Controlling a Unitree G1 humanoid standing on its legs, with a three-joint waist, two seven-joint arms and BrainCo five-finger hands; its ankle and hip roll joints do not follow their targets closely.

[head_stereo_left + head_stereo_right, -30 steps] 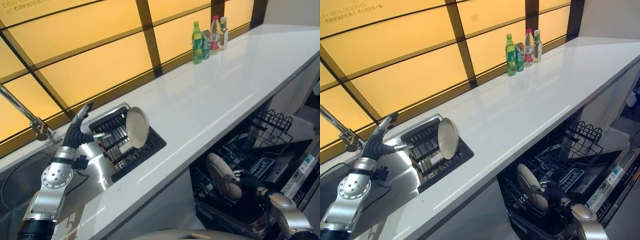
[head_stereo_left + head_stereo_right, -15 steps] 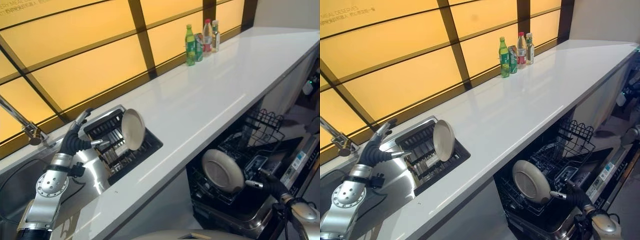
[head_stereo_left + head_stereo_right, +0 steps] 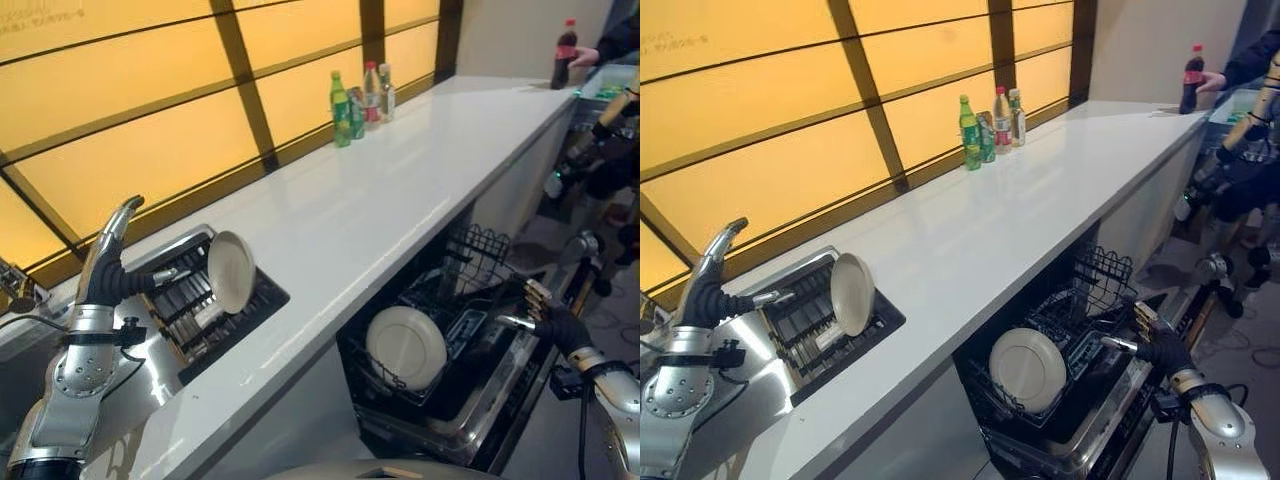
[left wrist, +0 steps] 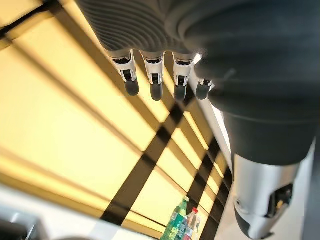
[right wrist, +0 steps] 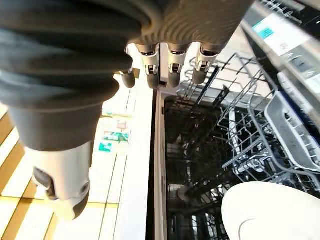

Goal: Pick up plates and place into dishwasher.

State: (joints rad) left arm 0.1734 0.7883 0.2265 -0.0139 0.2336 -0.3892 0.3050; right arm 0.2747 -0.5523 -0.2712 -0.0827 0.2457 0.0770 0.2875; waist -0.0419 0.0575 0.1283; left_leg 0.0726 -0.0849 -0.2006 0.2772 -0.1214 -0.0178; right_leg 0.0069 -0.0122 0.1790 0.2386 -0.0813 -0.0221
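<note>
While its fingers [image 5: 170, 70] stay extended and grip nothing, the right hand [image 3: 1160, 348] hovers beside the open dishwasher [image 3: 470, 400], clear of the plate [image 3: 405, 347] standing upright in the lower rack [image 3: 1080, 300]. Left hand [image 3: 105, 265], fingers [image 4: 152, 82] likewise straight and empty, is raised near the sink drying rack [image 3: 190, 300], where a second plate [image 3: 230, 272] stands on edge. Bottles [image 3: 358, 92] stand at the back of the white tabletop [image 3: 380, 190].
</note>
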